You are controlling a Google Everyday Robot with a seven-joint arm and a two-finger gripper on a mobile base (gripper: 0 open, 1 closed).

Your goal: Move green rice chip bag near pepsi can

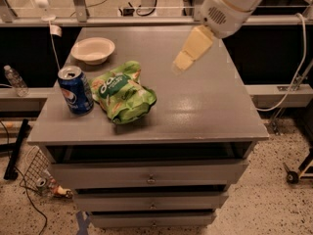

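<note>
The green rice chip bag point(123, 96) lies crumpled on the grey table top point(205, 106), near the front left. The pepsi can point(75, 91) stands upright just left of the bag, almost touching it. My gripper point(182, 62), with cream-coloured tips on a white arm, hangs in the air above the middle of the table. It is up and to the right of the bag, apart from it, and holds nothing.
A pale bowl point(93, 49) sits at the back left of the table, behind the can. A clear plastic bottle point(14, 81) stands on a ledge off the left edge. Drawers point(149, 173) are under the top. Cables lie on the floor at left.
</note>
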